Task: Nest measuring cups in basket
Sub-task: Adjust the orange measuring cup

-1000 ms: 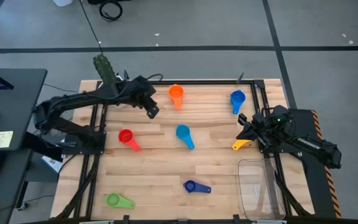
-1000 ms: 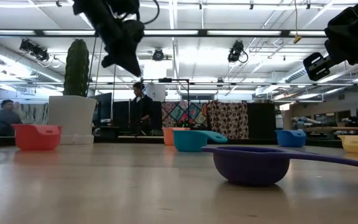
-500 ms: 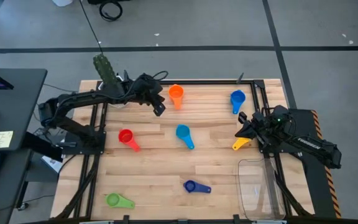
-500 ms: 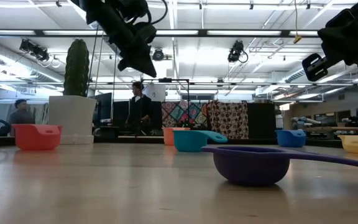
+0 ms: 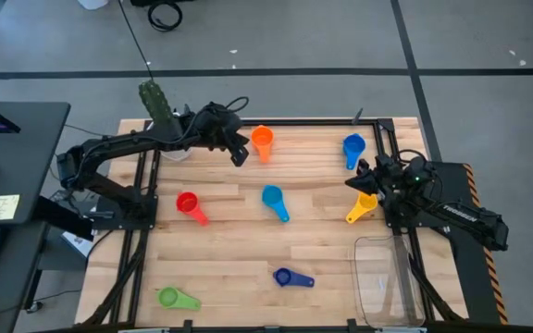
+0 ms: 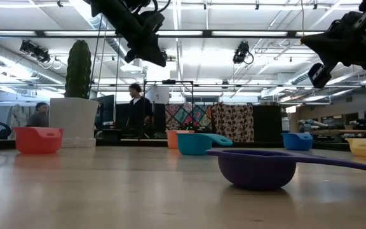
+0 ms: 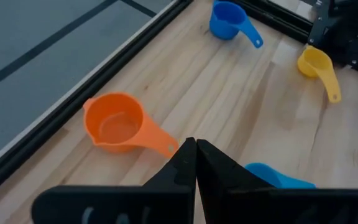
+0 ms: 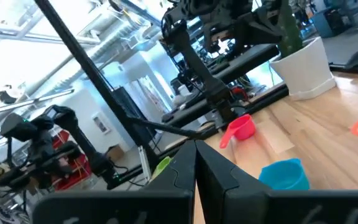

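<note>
No brand, label or writing can be read on any of the things.

On the wooden surface (image 5: pixel 239 250), going left to right in the high view: the green cup (image 5: pixel 167 297) lies at the near left corner, handle pointing right. The red cup (image 5: pixel 187 203) has its handle running toward the near right. The left gripper (image 5: pixel 240 156) hangs just left of the orange cup (image 5: pixel 263 138), its jaws pressed together with nothing between them; that cup's handle points toward the near edge. The light blue cup (image 5: pixel 272 196) sits mid-surface, handle angled near-right. The dark blue cup (image 5: pixel 283 276) lies nearer, handle pointing right. The blue cup (image 5: pixel 353 145) is at the far right, handle toward the near edge. The yellow cup (image 5: pixel 367 201) has its handle slanting near-left; the right gripper (image 5: pixel 353 181) hovers just beside it, jaws also pressed together and empty. The clear basket (image 5: pixel 383 279) stands at the near right corner, long axis running near to far, no cup in it.
</note>
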Action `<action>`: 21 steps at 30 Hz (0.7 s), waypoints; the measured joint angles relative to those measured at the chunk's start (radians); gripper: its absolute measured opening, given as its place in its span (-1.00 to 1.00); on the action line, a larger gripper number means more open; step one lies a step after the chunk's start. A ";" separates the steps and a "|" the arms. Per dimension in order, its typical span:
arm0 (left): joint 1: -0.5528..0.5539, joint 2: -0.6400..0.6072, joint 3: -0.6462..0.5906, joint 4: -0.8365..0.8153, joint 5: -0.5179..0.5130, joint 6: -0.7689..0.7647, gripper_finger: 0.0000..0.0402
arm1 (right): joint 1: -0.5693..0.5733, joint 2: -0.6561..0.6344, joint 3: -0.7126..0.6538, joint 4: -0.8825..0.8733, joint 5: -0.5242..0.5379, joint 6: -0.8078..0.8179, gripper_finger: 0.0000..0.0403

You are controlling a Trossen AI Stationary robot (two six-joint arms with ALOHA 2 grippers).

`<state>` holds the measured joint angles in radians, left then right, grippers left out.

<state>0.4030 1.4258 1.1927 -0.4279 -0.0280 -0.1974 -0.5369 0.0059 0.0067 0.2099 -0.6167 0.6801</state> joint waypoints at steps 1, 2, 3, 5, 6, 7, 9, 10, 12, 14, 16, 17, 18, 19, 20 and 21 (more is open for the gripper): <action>0.000 0.000 0.000 -0.005 0.000 0.000 -0.93 | 0.000 0.000 0.000 -0.001 0.022 0.000 -0.93; 0.000 0.000 0.000 -0.013 0.000 0.000 -0.93 | 0.000 0.000 0.000 -0.001 0.059 0.000 -0.93; 0.000 0.000 0.000 -0.020 0.000 0.000 -0.93 | 0.000 0.000 0.000 -0.001 0.096 -0.001 -0.93; 0.000 0.000 0.000 -0.026 0.000 0.000 -0.93 | 0.000 0.000 0.000 -0.001 0.159 -0.004 -0.93; 0.000 0.000 0.000 -0.026 0.000 0.000 -0.93 | 0.000 0.000 0.000 -0.001 0.185 -0.011 -0.93; 0.000 0.000 0.000 -0.027 -0.001 0.000 -0.93 | 0.000 0.000 0.003 -0.005 0.204 -0.025 -0.93; 0.000 0.000 0.000 -0.028 -0.006 0.001 -0.93 | 0.000 0.001 0.019 -0.009 0.232 -0.059 -0.93; 0.000 0.000 0.000 -0.029 -0.013 0.004 -0.93 | 0.000 0.001 0.032 -0.004 0.246 -0.076 -0.93; 0.005 0.000 0.000 -0.044 -0.020 0.006 -0.93 | 0.000 0.000 0.061 -0.001 0.272 -0.117 -0.93; 0.012 0.000 0.000 -0.047 -0.021 0.008 -0.93 | 0.000 0.004 0.090 -0.003 0.295 -0.168 -0.93; 0.019 -0.001 0.000 -0.050 -0.021 0.011 -0.93 | 0.000 0.017 0.120 -0.022 0.327 -0.210 -0.93; 0.023 -0.001 0.000 -0.051 -0.020 0.012 -0.93 | 0.000 0.027 0.136 -0.043 0.344 -0.225 -0.93; 0.026 -0.001 0.000 -0.051 -0.020 0.012 -0.93 | 0.000 0.040 0.153 -0.070 0.361 -0.238 -0.93; 0.029 -0.001 0.000 -0.051 -0.020 0.012 -0.93 | 0.000 0.056 0.170 -0.098 0.372 -0.252 -0.93; 0.033 -0.001 0.000 -0.051 -0.020 0.012 -0.93 | 0.000 0.075 0.191 -0.130 0.384 -0.273 -0.93; 0.036 -0.001 0.000 -0.051 -0.021 0.012 -0.93 | 0.000 0.095 0.214 -0.163 0.397 -0.299 -0.93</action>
<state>0.4388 1.4250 1.1927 -0.4786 -0.0486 -0.1852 -0.5369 0.1004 0.2205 0.0465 -0.2194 0.3807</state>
